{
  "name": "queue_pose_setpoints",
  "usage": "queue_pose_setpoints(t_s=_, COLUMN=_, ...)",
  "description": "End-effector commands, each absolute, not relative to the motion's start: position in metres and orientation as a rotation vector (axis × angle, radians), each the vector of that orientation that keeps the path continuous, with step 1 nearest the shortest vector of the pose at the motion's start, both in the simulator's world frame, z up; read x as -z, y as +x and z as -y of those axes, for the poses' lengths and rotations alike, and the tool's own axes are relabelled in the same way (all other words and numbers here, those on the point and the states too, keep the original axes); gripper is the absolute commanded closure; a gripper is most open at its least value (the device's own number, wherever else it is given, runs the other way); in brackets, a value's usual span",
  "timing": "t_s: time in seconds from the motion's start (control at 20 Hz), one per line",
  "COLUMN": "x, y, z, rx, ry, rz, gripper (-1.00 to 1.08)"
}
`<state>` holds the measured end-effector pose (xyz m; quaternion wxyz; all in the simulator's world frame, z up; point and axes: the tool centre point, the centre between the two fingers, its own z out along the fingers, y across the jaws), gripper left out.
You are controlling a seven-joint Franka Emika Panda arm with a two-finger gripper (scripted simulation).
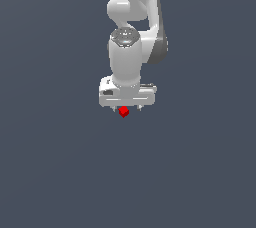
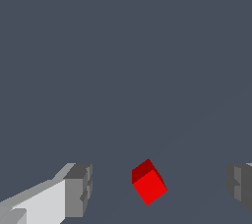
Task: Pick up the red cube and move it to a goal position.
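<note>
The red cube (image 1: 123, 112) is tiny and bright red. In the exterior view it shows just under the white gripper (image 1: 127, 108), between the short fingertips. In the wrist view the red cube (image 2: 148, 182) lies on the grey floor, turned at an angle, in the gap between the two grey finger pads (image 2: 78, 190). The gripper (image 2: 160, 188) is open, its fingers wide apart and clear of the cube on both sides. The cube sits a little nearer one finger than the other.
The plain dark grey floor (image 1: 60, 162) fills both views. The white arm (image 1: 135, 17) rises above the gripper in the exterior view. No other objects show.
</note>
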<state>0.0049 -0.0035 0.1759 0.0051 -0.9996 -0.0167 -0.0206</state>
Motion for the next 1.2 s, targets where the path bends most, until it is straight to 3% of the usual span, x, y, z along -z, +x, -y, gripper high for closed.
queue_pose_setpoints(t_s=0.0, x=-0.167, y=-0.001, z=0.003, rx=0.060, ry=-3.129, rz=0.109, gripper=-0.92)
queue_pose_setpoints(t_s=1.15, x=-0.036, y=-0.077, z=0.017, rx=0.007, ry=-3.003, rz=0.909, gripper=-0.92)
